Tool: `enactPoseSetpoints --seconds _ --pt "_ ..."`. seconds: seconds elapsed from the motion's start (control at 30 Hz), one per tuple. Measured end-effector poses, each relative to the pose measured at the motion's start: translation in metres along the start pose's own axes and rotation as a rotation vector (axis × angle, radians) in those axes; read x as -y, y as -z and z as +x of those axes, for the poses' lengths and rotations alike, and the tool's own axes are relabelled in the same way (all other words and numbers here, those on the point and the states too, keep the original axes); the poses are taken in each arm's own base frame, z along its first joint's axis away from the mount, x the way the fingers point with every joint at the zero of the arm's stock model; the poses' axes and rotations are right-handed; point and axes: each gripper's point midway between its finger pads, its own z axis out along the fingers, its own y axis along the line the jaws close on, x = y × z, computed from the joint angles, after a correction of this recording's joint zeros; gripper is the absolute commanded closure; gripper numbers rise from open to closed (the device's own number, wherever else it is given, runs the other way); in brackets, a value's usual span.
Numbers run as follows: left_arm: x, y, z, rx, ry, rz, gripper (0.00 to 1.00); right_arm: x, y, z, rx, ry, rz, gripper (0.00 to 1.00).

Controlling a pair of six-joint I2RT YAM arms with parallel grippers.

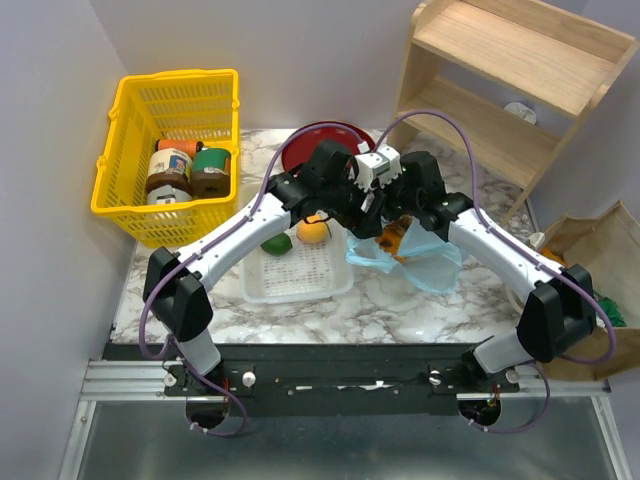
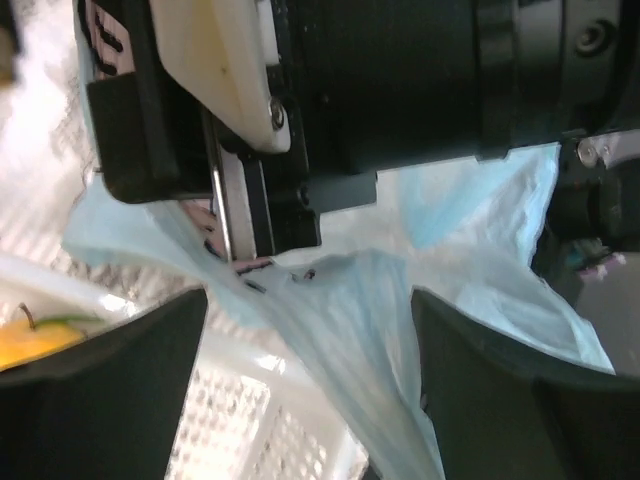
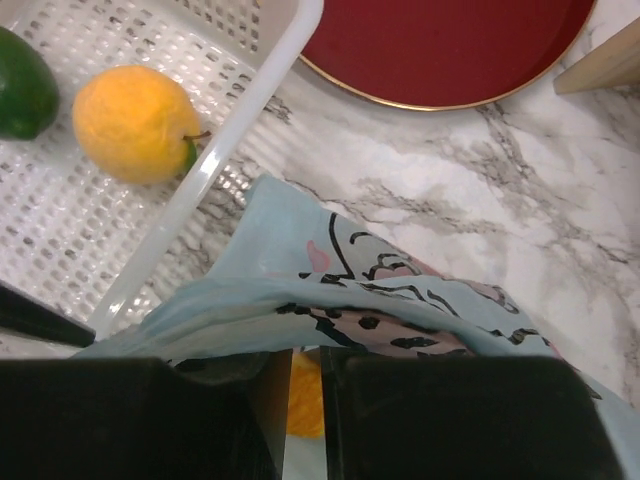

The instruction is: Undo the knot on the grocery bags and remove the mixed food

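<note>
The light-blue bag (image 1: pixel 430 262) lies right of centre on the marble table, its printed edge lifted. My right gripper (image 3: pixel 305 355) is slightly open at that printed film (image 3: pixel 400 310), and something yellow-orange shows in the narrow slit between its fingers. An orange-brown food item (image 1: pixel 392 238) sits at the bag's mouth below both wrists. My left gripper (image 2: pixel 310 330) is open, its fingers (image 2: pixel 120 380) standing wide on either side of a hanging fold of the bag (image 2: pixel 350 340). An orange (image 1: pixel 313 230) and a green lime (image 1: pixel 277 243) lie in the white tray (image 1: pixel 300 282). The brown paper bag (image 1: pixel 595 245) stands at the right edge.
A yellow basket (image 1: pixel 130 200) holding jars stands at the back left. A red plate (image 1: pixel 305 145) lies behind the tray, and a wooden shelf (image 1: pixel 500 110) fills the back right. The two wrists crowd together over the bag.
</note>
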Motion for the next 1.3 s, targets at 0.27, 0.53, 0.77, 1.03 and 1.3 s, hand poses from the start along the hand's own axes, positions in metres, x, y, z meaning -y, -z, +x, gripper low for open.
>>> enactPoseSetpoints --seconds 0.27,0.53,0.77,1.03,1.3 --pt "-0.010 -0.003 0.014 -0.028 -0.027 0.004 1.00 0.009 -0.001 -0.007 0.028 -0.012 0.028 0.74" --pt "-0.054 0.006 0.046 -0.078 0.021 -0.028 1.00 -0.003 0.019 0.051 -0.041 0.185 -0.052 0.75" --pt "-0.053 0.007 0.047 -0.077 -0.019 0.005 1.00 -0.020 0.010 0.093 -0.090 0.490 -0.222 0.52" --pt "-0.046 0.009 0.032 -0.042 -0.067 0.033 1.00 -0.026 -0.002 0.126 -0.115 0.726 -0.326 0.30" --pt "-0.041 0.009 0.029 -0.031 -0.083 0.065 1.00 -0.028 -0.026 0.160 -0.200 0.786 -0.411 0.16"
